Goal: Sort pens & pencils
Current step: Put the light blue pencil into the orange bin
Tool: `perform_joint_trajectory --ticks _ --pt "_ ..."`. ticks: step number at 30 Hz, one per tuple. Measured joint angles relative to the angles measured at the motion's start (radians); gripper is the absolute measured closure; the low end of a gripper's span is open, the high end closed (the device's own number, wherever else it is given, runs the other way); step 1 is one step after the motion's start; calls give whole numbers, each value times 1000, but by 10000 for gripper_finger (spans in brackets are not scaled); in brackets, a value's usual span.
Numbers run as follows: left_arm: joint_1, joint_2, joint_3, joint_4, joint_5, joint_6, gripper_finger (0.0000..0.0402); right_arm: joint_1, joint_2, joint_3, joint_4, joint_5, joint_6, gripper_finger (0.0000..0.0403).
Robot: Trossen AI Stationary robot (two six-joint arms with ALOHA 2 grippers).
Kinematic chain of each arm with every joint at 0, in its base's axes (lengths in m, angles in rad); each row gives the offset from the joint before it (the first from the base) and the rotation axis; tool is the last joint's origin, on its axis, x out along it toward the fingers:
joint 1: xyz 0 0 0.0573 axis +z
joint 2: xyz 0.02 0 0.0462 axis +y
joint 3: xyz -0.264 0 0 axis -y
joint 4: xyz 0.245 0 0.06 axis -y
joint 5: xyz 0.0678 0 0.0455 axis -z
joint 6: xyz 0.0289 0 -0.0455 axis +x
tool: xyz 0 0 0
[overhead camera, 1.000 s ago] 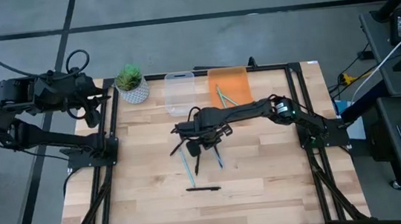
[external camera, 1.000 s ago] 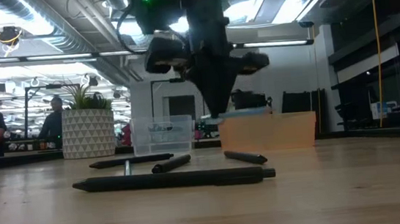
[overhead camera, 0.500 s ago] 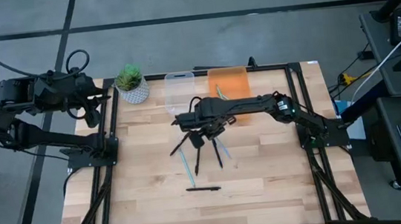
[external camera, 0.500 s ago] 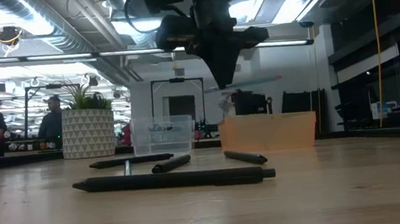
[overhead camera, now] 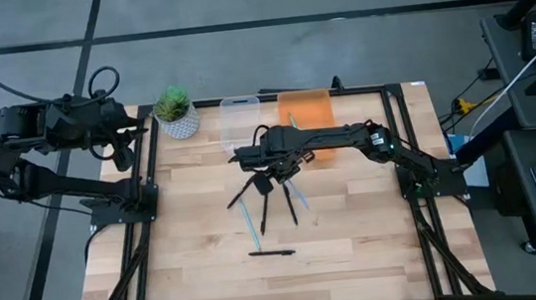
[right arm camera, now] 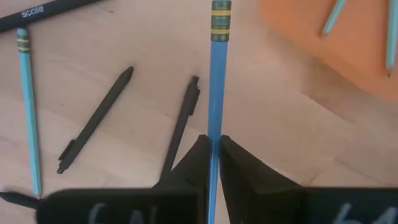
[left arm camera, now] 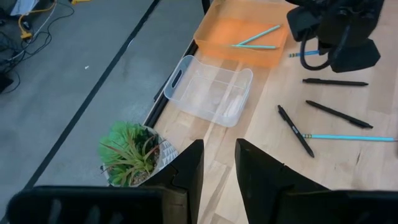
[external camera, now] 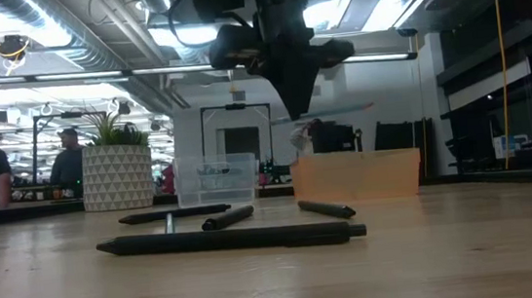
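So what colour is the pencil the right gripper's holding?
Pale teal-blue pencil, with a green-and-yellow band; right wrist view shows it best.

A potted plant in a white patterned pot stands at the far left corner of the wooden table. Just beside the plant sits a clear plastic bin, and an orange bin sits beyond that one.

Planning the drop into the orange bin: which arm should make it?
Right. Its pincer is shut on a teal pencil, raised off the table beside the orange bin. The left pincer waits off the table's edge near the plant.
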Motion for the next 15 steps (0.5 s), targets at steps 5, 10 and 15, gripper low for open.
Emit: perform_joint_trajectory --ticks 5,10,15 --pt "0 0 0 0 0 0 315 -22 0 -1 0 0 -24 369" --pt "0 -1 0 0 0 5 315 -55 0 -1 0 0 -71 373" --pt "0 -2 0 0 0 8 315 -96 -3 -1 0 0 -130 372"
